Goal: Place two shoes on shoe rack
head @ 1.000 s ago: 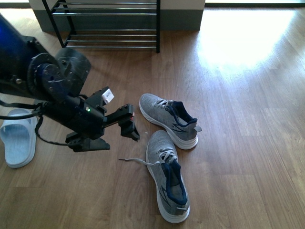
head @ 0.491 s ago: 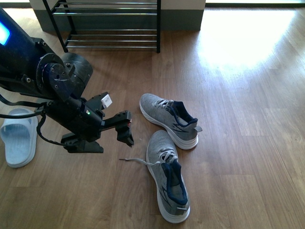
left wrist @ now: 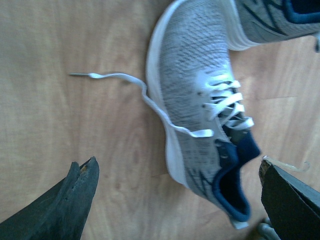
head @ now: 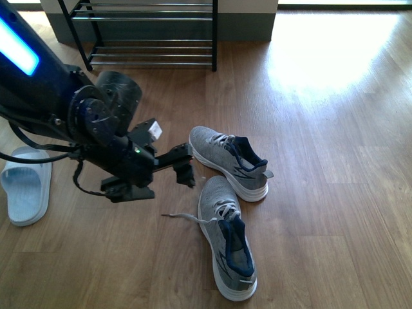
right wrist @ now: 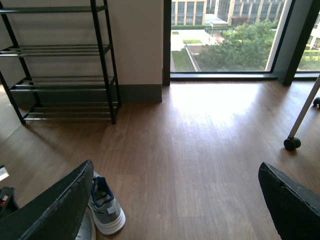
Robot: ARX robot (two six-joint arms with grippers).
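Two grey knit shoes lie on the wood floor: the farther shoe (head: 228, 162) and the nearer shoe (head: 226, 238), whose loose lace (head: 183, 217) trails to the left. My left gripper (head: 183, 164) hovers open just left of both, holding nothing. In the left wrist view the nearer shoe (left wrist: 200, 100) lies between and beyond the wide-apart fingers of the left gripper (left wrist: 177, 170). The shoe rack (head: 151, 32) stands at the back, its bars bare. My right gripper (right wrist: 175, 172) is open high over bare floor, with the shoe rack (right wrist: 60, 80) and one shoe (right wrist: 106, 207) in its view.
A light-blue slide sandal (head: 26, 187) lies at the far left, partly behind my left arm. A chair caster (right wrist: 290, 144) and a large window (right wrist: 225, 35) are off to the right of the rack. Sunlit floor spreads right of the shoes.
My left arm has swung to the right, and its open gripper now sits closer to the two grey shoes. The shoes and the sandal have not moved.
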